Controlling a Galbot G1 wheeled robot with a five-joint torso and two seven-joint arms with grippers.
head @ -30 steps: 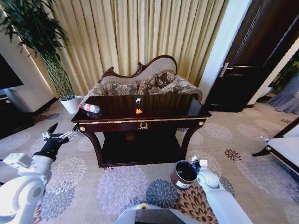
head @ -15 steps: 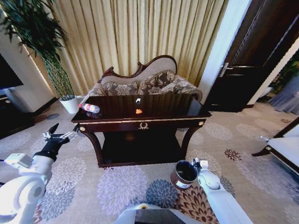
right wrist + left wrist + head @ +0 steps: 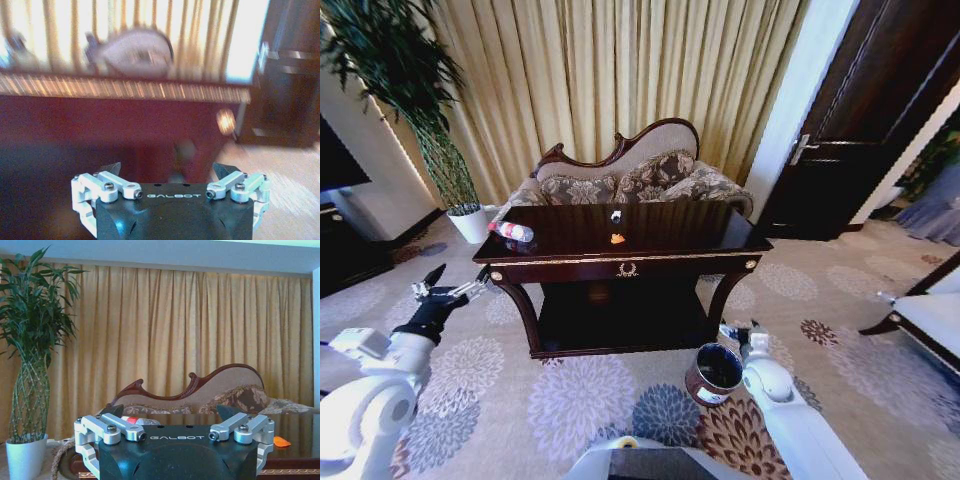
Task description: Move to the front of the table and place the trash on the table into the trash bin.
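Beside right gripper (image 3: 738,331), trash bin (image 3: 713,373), open-topped

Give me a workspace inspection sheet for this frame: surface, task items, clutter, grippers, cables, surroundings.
Surface: the table, dark and glossy, straight ahead.
Task items: the bottle lies at the table's left end; the orange scrap and the white scrap sit mid-top; the trash bin stands on the carpet in front of the table's right leg.
Clutter: nothing seen.
Grippers: the left gripper is open, raised above table height beside the table's left corner; the right gripper is open, just above and beside the bin, holding nothing.
Cables: nothing seen.
Surroundings: sofa behind the table, curtains, potted plant, door.
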